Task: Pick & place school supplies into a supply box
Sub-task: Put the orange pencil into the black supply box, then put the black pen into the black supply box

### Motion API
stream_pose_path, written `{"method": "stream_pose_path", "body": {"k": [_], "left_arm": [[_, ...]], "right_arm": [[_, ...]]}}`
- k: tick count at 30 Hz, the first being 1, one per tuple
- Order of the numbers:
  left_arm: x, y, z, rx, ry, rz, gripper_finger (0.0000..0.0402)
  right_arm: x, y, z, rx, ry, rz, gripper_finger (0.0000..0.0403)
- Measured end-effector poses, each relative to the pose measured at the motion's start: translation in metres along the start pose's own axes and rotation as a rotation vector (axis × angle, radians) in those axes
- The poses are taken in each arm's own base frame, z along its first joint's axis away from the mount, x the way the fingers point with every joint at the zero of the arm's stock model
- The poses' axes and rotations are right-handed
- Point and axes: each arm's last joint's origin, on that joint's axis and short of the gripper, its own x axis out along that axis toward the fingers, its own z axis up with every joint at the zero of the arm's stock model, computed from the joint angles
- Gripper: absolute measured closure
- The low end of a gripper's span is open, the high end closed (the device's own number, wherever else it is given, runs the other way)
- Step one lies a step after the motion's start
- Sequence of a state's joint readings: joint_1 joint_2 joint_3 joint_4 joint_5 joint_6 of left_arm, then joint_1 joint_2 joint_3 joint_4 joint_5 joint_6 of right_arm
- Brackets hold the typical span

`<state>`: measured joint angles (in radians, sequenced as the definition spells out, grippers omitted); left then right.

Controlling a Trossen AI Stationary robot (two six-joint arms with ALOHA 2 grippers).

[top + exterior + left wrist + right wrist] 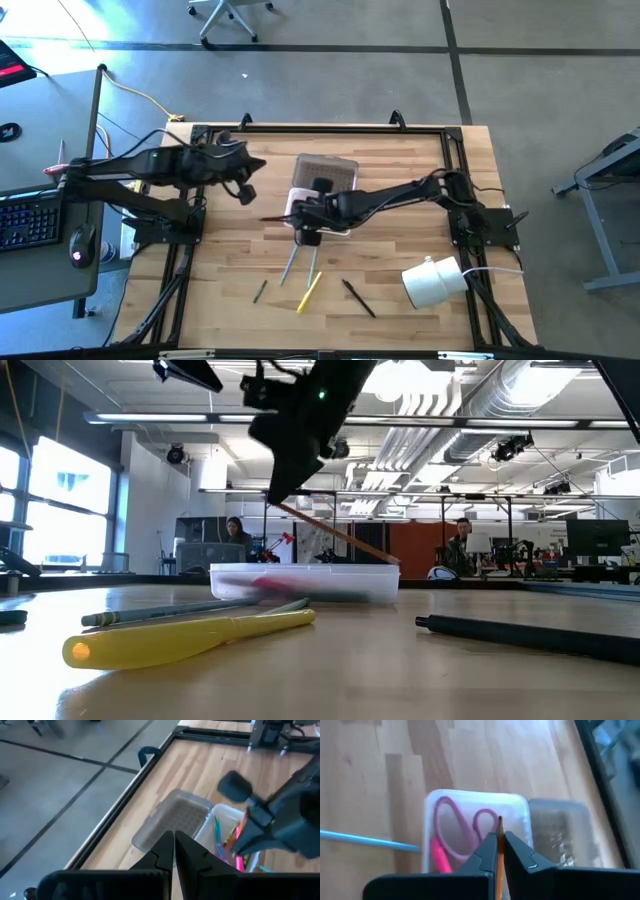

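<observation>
Wooden table (400, 200), office floor around it. Right gripper (499, 837) hangs over the clear box (320, 212) at table center, clenched on an orange pencil (498, 865). Purple scissors (462, 827) and pink marker (438, 856) lie inside the box, lid (327, 170) flipped open at 12 o'clock. Left gripper (173, 851) waits at 9 o'clock, fingers slightly apart, empty. Loose pens, yellow marker (309, 291) at 6 o'clock. White roll (433, 281) at 4 o'clock.
</observation>
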<state>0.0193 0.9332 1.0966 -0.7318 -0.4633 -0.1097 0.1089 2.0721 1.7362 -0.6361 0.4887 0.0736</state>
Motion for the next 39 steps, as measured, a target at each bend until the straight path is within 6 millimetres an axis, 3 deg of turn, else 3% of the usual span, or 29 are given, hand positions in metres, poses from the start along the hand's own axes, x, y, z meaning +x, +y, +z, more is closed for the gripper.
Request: {"method": "stream_pose_path", "body": {"k": [4, 7, 15, 25, 31, 39], "left_arm": [[-0.009, 0.005, -0.002, -0.003, -0.006, 0.000, 0.0348], [-0.011, 0.006, -0.007, 0.001, 0.027, 0.004, 0.0348], [-0.009, 0.006, -0.012, -0.010, 0.081, 0.022, 0.0348], [-0.002, 0.003, -0.013, -0.018, 0.117, 0.028, 0.0348], [0.005, 0.000, -0.012, -0.010, 0.125, 0.056, 0.0348], [0.019, -0.006, -0.017, 0.039, 0.218, 0.074, 0.0348]], "right_arm": [[0.009, 0.001, 0.005, -0.123, -0.054, -0.059, 0.0401], [0.018, 0.003, 0.008, -0.122, -0.094, -0.004, 0.0399], [0.059, -0.002, -0.012, -0.128, 0.045, 0.002, 0.0396], [0.070, -0.013, -0.021, -0.072, 0.134, 0.062, 0.0312], [0.055, 0.003, -0.016, -0.172, 0.121, 0.097, 0.0272], [-0.016, 0.060, -0.004, -0.163, 0.195, 0.219, 0.0265]]}}
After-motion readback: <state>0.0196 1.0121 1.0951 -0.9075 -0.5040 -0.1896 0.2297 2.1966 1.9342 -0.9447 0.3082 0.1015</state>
